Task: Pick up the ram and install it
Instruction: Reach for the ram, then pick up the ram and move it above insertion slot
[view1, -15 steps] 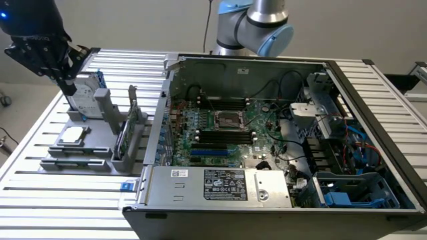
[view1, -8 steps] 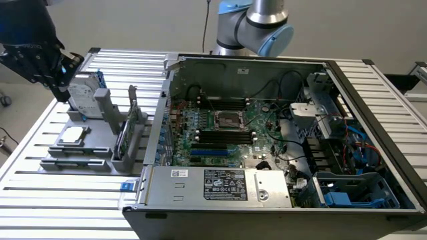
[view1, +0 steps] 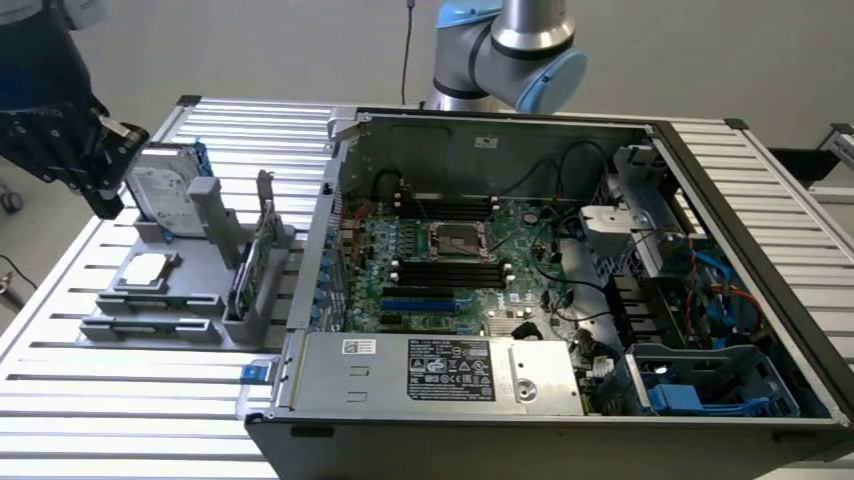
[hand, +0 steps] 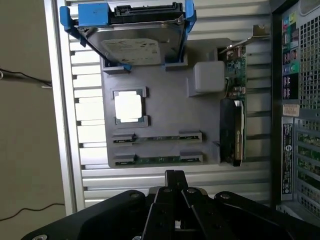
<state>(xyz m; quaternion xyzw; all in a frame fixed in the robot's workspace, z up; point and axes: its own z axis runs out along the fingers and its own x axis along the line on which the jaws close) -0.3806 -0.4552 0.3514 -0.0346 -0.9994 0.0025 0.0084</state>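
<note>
The ram (hand: 157, 160) is a thin green stick lying edge-up in the front slot of a grey holder block (hand: 165, 110), with a second thin stick (hand: 157, 138) in the slot beside it. My gripper (hand: 174, 176) hangs above the table just off the holder's ram end, fingers together and holding nothing. In the exterior view the gripper (view1: 104, 203) is high at the far left, over the holder block (view1: 160, 320). The motherboard (view1: 454, 255) lies inside the open computer case, and its long black slots (view1: 451, 272) stand bare.
The holder also carries a hard drive in a blue frame (hand: 132, 30), a square silver processor chip (hand: 128, 106) and a taller green card with a metal bracket (hand: 234, 120). The open case (view1: 561, 270) fills the exterior view's right. The slatted metal table (view1: 120, 400) lies beneath.
</note>
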